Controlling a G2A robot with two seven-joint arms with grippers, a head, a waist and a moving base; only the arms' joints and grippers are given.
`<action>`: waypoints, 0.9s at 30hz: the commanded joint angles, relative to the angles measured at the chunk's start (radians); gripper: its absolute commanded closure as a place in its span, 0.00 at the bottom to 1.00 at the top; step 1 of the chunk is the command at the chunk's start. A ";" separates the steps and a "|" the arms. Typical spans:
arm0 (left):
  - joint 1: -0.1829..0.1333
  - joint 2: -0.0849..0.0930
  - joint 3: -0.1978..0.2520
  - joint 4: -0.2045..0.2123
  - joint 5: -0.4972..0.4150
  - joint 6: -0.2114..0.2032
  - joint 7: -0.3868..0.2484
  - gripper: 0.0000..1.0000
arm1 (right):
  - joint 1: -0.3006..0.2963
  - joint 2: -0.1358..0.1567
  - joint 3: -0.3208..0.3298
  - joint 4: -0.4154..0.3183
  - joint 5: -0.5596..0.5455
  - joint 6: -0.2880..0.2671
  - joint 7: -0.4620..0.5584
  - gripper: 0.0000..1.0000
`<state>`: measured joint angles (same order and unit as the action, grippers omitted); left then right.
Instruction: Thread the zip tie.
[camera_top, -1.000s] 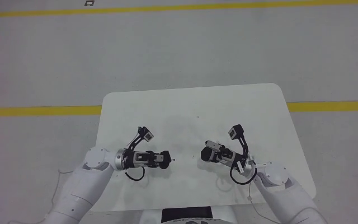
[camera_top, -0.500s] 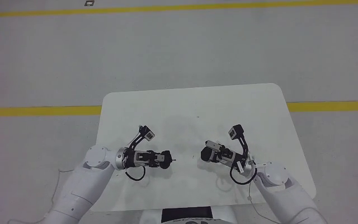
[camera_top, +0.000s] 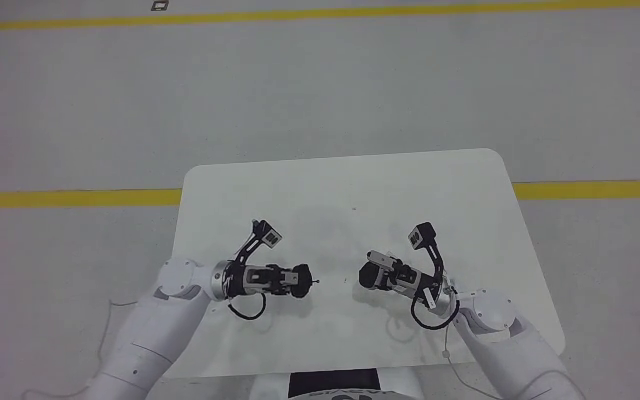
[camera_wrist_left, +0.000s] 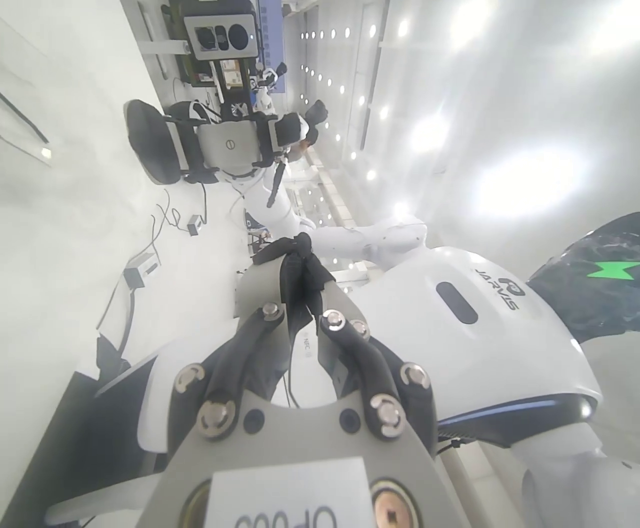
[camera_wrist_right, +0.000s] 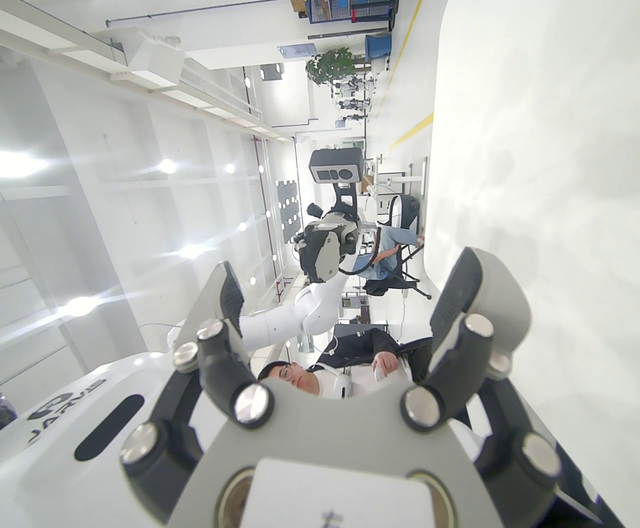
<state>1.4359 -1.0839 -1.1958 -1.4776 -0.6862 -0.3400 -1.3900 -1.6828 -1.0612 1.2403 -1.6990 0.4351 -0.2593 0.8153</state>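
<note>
**Change over the last second**
- The counter (camera_top: 350, 190) has not changed.
- The left arm (camera_top: 185, 285) has slid toward 3 o'clock.
- This carried the left end effector (camera_top: 304, 281) from about 8 o'clock of the counter's middle to a little nearer it. The wrist also rolled slightly.
- The right end effector (camera_top: 367, 272) has held still. It sits just off the middle toward 4 o'clock and faces 9 o'clock.
- The gap between the two is smaller, but they remain apart.

**State**
- The left end effector is pinched narrow on a dark strip, taken to be the zip tie (camera_top: 314, 284). A thin tip pokes out toward 3 o'clock.
- The right end effector is spread wide and holds nothing.

**Reading**
- This looks like the approach step, with the tie's tip being brought toward the free end effector.
- Threading has probably not begun.

**Hard to make out**
- From above, the zip tie is only a sliver.
- In the left wrist view it merges with the black finger pads, so head and tail cannot be told apart.
- I cannot tell whether any loop has formed.
</note>
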 joint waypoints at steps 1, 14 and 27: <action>0.000 -0.008 -0.003 -0.003 0.003 0.000 0.000 1.00 | 0.000 0.000 0.000 0.000 0.000 0.000 0.000 0.00; -0.002 -0.016 -0.006 -0.017 0.006 0.000 0.000 1.00 | 0.000 0.000 0.000 0.000 0.000 0.000 0.000 0.00; 0.018 -0.043 -0.124 -0.142 0.099 0.000 0.028 1.00 | 0.000 0.000 0.000 0.000 0.000 0.000 0.000 0.00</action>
<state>1.4533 -1.1216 -1.3054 -1.6126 -0.6041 -0.3400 -1.3524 -1.6828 -1.0612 1.2403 -1.6990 0.4351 -0.2593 0.8153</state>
